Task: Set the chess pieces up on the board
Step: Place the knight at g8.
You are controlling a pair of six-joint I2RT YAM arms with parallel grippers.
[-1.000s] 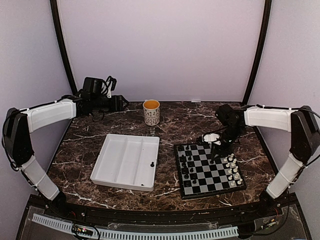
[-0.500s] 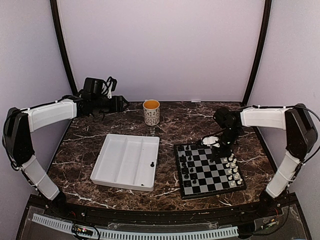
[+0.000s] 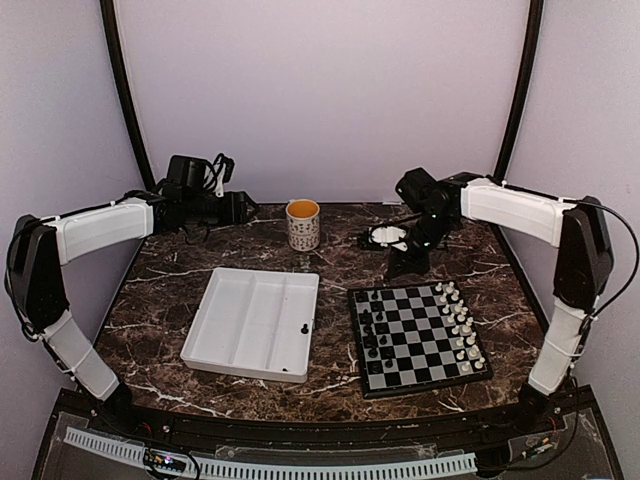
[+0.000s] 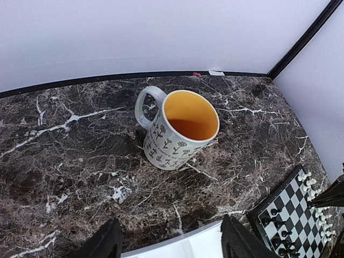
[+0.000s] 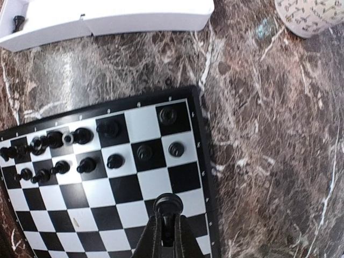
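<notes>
Glossy black plastic chess pieces [image 5: 108, 128], polished marble table [image 5: 258, 134]

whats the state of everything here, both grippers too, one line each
left gripper: open, empty
right gripper: shut on black piece, held clear of the board
mug: upright, nothing seen inside
tray: only two black pieces inside
board: flat, black pieces along its left, white pieces along its right, middle bare
</notes>
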